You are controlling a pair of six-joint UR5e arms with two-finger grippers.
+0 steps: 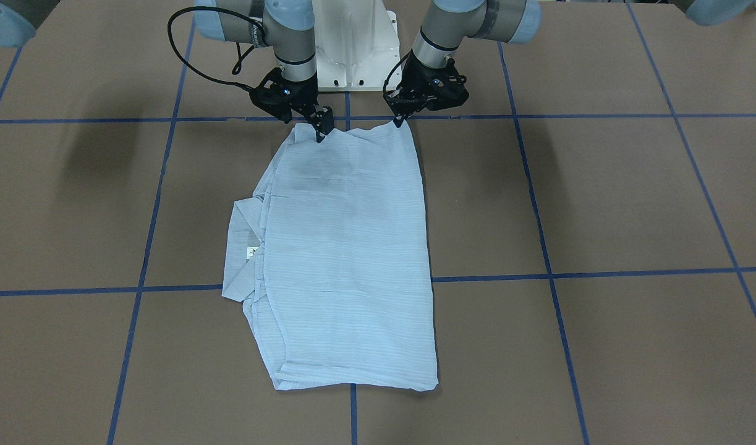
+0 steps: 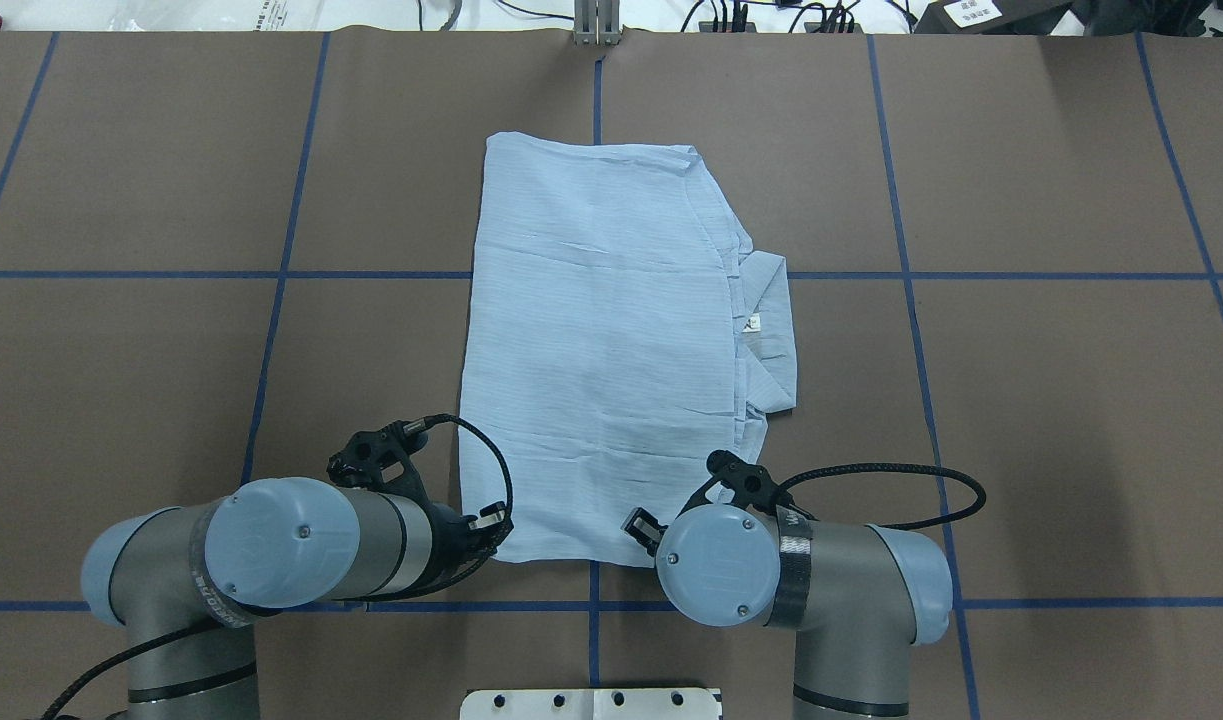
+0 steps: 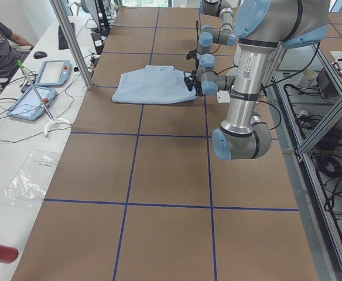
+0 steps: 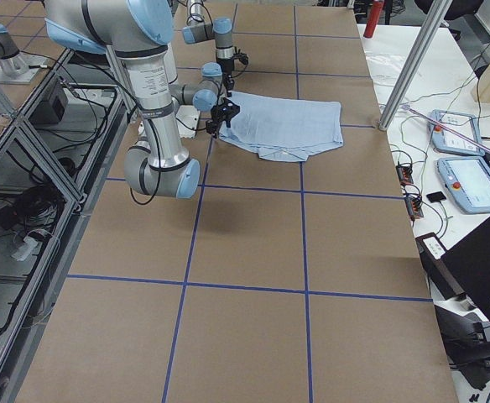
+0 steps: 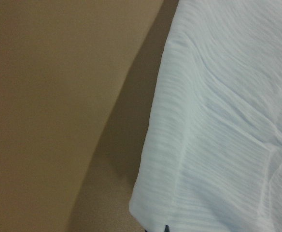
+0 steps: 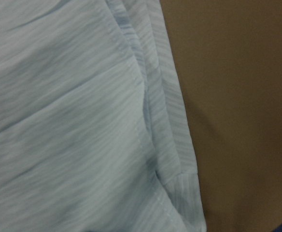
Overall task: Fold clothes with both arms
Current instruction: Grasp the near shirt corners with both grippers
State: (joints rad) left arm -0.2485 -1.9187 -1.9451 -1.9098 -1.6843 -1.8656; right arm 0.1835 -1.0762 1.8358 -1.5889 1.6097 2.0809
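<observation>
The shirt (image 1: 347,247) lies folded into a long flat rectangle at the middle of the table (image 1: 600,198), its long sides running away from the robot; one short end is near the base (image 1: 353,49), the other lies towards the far side; the collar (image 1: 242,247) sticks out from the long side on the robot's right, with the white label (image 1: 252,251) showing on it; a blue tape (image 1: 600,115) grid crosses the brown tabletop, and one line passes under the shirt's middle

Both arms reach down to the shirt's near end; the right gripper (image 1: 321,131) has its tips on the hem a little in from the right corner, fingers wide open and not pinching the cloth; the left gripper (image 1: 400,122) meets the left corner, where the cloth rises to a small peak at its tips, fingers narrow and seemingly nipping the shirt; in the overhead view the left arm (image 2: 281,545) and right arm (image 2: 821,580) hide both sets of fingertips, and the shirt (image 2: 601,350) looks flat apart from light creases

The left wrist view shows the shirt (image 5: 218,135) filling the right half, its edge casting a shadow on the table (image 5: 59,96); the right wrist view shows layered hems of the shirt (image 6: 68,121) beside bare table (image 6: 247,96)
</observation>
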